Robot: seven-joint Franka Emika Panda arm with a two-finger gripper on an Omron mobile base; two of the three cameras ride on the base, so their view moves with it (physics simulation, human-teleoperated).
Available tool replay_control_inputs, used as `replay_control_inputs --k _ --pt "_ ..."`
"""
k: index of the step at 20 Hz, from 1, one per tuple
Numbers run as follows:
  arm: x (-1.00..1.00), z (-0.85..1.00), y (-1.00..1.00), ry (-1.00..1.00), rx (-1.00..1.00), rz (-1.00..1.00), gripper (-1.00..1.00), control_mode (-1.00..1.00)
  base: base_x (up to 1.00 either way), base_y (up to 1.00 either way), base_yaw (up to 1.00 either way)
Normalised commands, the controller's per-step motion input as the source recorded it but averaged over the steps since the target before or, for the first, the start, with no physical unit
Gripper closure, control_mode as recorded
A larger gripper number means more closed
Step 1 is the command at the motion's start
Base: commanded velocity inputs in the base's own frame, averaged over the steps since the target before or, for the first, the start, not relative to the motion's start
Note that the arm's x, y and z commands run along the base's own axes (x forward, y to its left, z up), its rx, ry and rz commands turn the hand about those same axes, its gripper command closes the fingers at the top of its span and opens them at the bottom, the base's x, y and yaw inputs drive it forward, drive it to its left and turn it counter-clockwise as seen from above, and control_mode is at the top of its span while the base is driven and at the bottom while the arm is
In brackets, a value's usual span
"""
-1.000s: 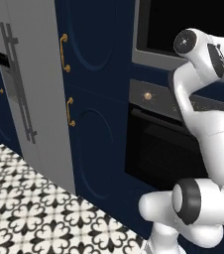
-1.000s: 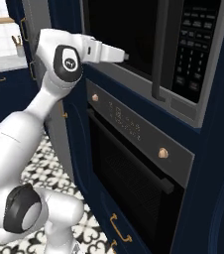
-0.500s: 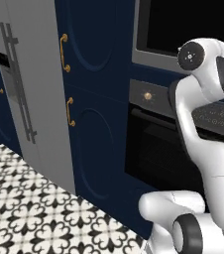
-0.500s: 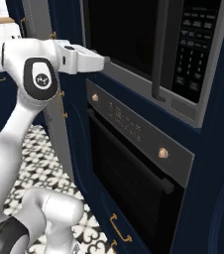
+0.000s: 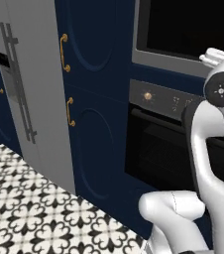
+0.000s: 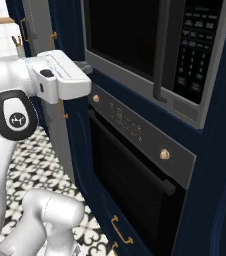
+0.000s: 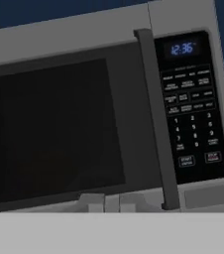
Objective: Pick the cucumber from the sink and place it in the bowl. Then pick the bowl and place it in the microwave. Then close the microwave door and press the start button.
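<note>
The microwave [image 6: 135, 40] is built into the navy wall above the oven, and its black glass door [image 7: 54, 124] stands closed within the grey frame. The door's grey vertical handle [image 7: 154, 119] runs beside the keypad [image 7: 191, 106], where a blue clock is lit. My gripper [image 7: 111, 202] faces the lower edge of the door with its fingertips [image 7: 91, 201] close together and nothing between them. From the right base camera the gripper [image 6: 86, 66] sits just left of the microwave's lower left corner. The cucumber, the bowl and the sink are out of view.
A black oven [image 6: 135, 175] with brass knobs and a bar handle sits right under the microwave. Navy cabinets [image 5: 94, 99] with brass pulls and a grey fridge [image 5: 29, 89] stand to the left. Patterned tile floor [image 5: 34, 213] lies below.
My hand has drawn back to the left and a little lower from the microwave front, and the arm's elbow has swung round. The door has stayed closed.
</note>
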Motion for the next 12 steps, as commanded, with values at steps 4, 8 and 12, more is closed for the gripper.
replay_control_inputs --k 4,8,12 --pt "-0.62 0.01 -0.24 -0.04 0.0 0.0 1.0 -1.0 0.0 0.0 0.0" --pt "-0.63 0.08 -0.32 -0.1 0.0 0.0 1.0 -1.0 0.0 0.0 0.0" --pt "-0.16 0.0 -0.09 0.0 0.0 0.0 1.0 -1.0 0.0 0.0 0.0"
